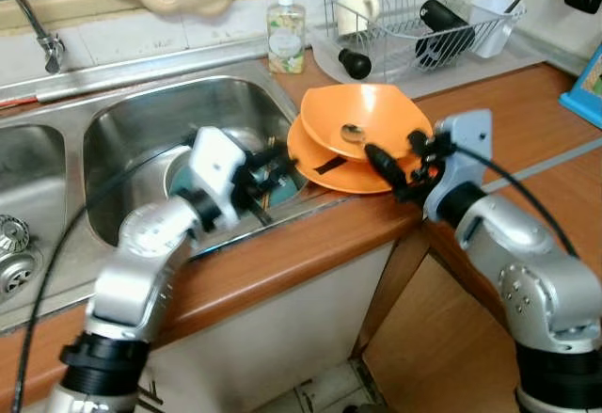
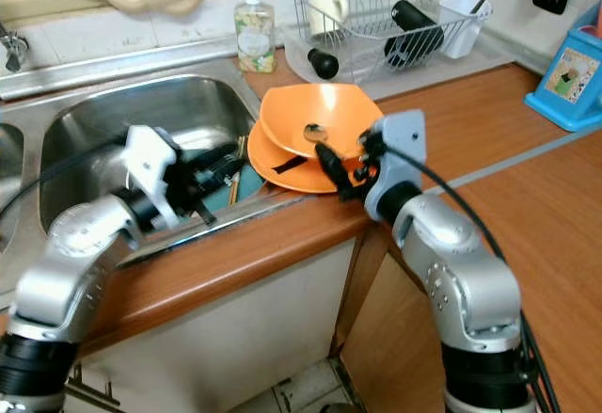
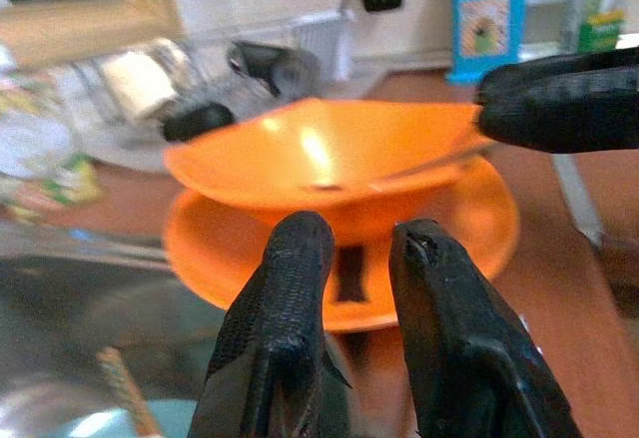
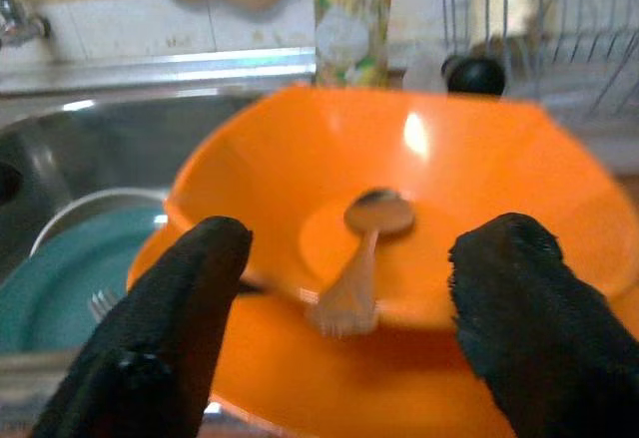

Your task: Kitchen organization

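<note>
The left gripper (image 1: pixel 268 176) hangs over the near rim of the sink (image 1: pixel 141 121), its jaws nearly together with only a slim gap and nothing between them. Below it in the basin lies a teal plate (image 4: pixel 60 288) with a fork (image 4: pixel 98 304) on it.

The right gripper (image 4: pixel 339 308) sits at the desk (image 1: pixel 508 121) edge, just short of the orange bowl (image 1: pixel 367 117), jaws wide apart on either side of the spoon (image 4: pixel 361 253) handle, not gripping it. The spoon rests inside the bowl, handle lying over the near rim. The bowl stands on an orange plate (image 1: pixel 324 164) on the desk, right beside the sink.

Farther back a soap bottle (image 1: pixel 286 29) stands behind the sink. To its right a wire rack (image 1: pixel 414 13) holds a cream mug (image 1: pixel 357 8), a dark bottle (image 1: pixel 442 23) and a white cup (image 1: pixel 491 20). A blue box (image 2: pixel 567 79) stands at the far right.
</note>
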Controlling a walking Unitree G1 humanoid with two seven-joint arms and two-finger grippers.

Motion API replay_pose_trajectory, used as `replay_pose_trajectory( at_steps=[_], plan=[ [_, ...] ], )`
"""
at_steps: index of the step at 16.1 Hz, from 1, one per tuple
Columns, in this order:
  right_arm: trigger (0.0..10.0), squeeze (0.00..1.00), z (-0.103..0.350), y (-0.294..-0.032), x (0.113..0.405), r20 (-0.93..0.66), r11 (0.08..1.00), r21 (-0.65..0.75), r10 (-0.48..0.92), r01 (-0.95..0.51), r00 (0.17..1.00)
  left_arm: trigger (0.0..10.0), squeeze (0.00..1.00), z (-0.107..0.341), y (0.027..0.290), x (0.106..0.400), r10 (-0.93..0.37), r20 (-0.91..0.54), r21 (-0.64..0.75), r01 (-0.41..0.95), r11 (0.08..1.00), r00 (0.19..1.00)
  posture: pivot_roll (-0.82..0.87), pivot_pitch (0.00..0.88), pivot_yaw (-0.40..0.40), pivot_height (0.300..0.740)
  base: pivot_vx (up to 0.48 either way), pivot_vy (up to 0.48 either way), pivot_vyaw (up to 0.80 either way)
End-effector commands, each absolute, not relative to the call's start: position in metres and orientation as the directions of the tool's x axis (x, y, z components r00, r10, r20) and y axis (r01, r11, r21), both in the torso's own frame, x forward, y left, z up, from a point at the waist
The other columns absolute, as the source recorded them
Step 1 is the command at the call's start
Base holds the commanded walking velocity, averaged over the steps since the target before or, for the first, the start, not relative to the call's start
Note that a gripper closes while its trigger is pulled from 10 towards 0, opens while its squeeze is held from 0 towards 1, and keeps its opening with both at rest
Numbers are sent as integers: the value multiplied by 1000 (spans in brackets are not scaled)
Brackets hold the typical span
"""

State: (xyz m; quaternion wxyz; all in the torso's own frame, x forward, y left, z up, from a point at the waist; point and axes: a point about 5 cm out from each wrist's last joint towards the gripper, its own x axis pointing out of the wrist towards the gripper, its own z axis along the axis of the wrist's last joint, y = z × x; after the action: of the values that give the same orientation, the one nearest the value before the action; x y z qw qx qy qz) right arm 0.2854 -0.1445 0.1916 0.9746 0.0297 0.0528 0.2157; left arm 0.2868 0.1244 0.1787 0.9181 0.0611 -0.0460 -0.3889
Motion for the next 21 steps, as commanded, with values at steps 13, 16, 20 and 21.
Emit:
replay_pose_trajectory(
  at_steps=[13,16,20,21],
  plan=[
    [0,0,186,-146,286,-103,900,105,434,-424,895,10000,0,181,119,280,-720,-29,195,710,676,693,-126,0,29,740,0,0,0],
    [0,0,186,-146,286,-102,900,103,434,-424,895,10000,0,183,118,282,-720,-32,241,705,667,693,-129,0,31,740,0,0,0],
    [0,0,191,-148,287,-88,901,98,430,-422,899,10000,0,187,114,284,-717,-20,315,685,657,697,-131,0,30,740,0,0,0],
    [0,0,194,-148,287,-77,901,96,431,-424,899,10000,0,188,115,286,-711,-18,352,670,653,703,-131,0,30,740,0,0,0]
  ],
)
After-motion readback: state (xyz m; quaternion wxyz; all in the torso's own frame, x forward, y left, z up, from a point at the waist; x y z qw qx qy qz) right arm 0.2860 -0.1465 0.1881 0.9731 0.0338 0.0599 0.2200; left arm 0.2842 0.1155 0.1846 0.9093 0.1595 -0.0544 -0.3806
